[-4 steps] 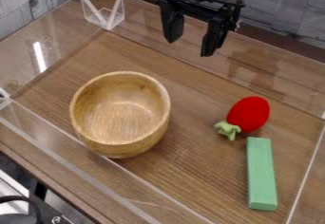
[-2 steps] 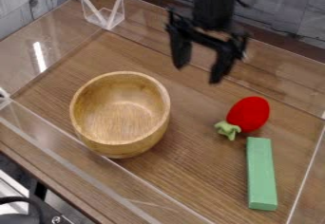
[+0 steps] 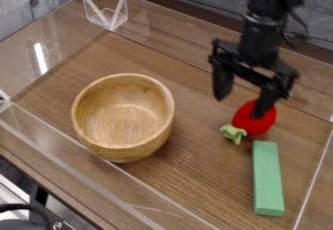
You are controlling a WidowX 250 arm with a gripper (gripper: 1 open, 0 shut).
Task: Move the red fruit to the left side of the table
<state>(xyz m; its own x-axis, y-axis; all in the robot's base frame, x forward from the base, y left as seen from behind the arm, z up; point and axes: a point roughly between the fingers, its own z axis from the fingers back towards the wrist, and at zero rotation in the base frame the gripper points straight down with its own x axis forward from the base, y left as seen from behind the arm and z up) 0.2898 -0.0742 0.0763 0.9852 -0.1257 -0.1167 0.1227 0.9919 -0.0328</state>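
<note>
The red fruit lies on the brown wooden table at the right, its green leafy end pointing down-left. My black gripper hangs just above and slightly left of the fruit, its fingers spread apart with nothing between them. One fingertip overlaps the top of the fruit in the camera view; whether it touches, I cannot tell.
A round wooden bowl sits left of centre. A flat green block lies just below the fruit near the right wall. Low clear acrylic walls border the tabletop, with a clear corner piece at the back left.
The gripper has travelled from the back of the table toward the right and down, ending just over the red fruit. Its fingers stayed apart. Fruit, bowl and block have not moved.
</note>
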